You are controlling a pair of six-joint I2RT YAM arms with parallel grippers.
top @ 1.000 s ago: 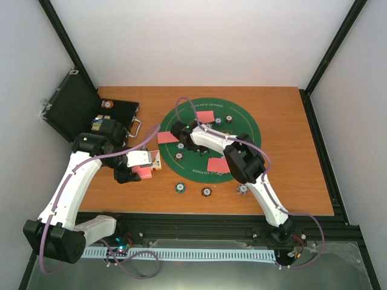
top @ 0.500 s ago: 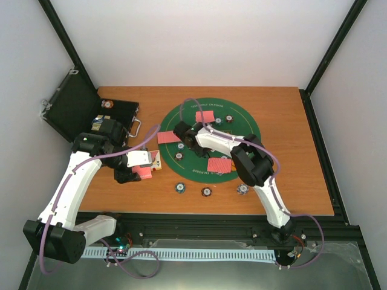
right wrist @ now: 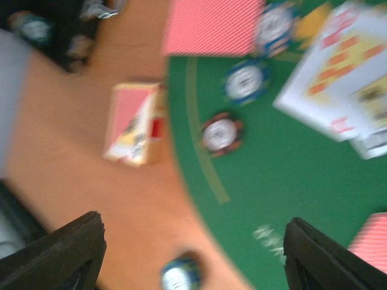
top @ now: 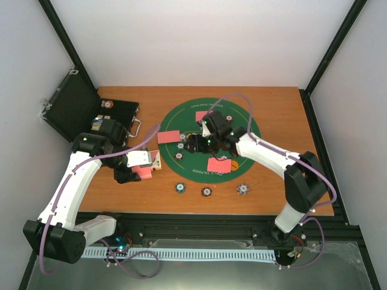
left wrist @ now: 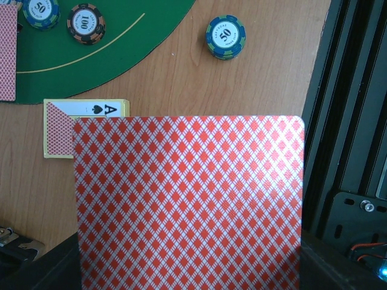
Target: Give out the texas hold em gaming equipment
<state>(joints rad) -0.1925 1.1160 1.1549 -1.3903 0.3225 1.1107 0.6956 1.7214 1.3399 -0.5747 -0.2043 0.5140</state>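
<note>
My left gripper holds a red-backed playing card that fills the lower left wrist view and hides the fingers. It hovers just left of the card box, which shows an ace of spades. My right gripper hangs open over the left part of the green mat, with nothing between its dark fingers. Red-backed cards lie at the mat's left edge and near edge. Chips sit on the wood in front of the mat. Several chips lie on the mat.
The black case stands open at the back left with a chip in it. Face-up playing cards lie on the mat near the right gripper. The table's black front rail runs close to the left gripper.
The right gripper has opened and risen, its elbow swinging far right. The card at the mat's left edge stays on the mat. The left arm has not moved.
</note>
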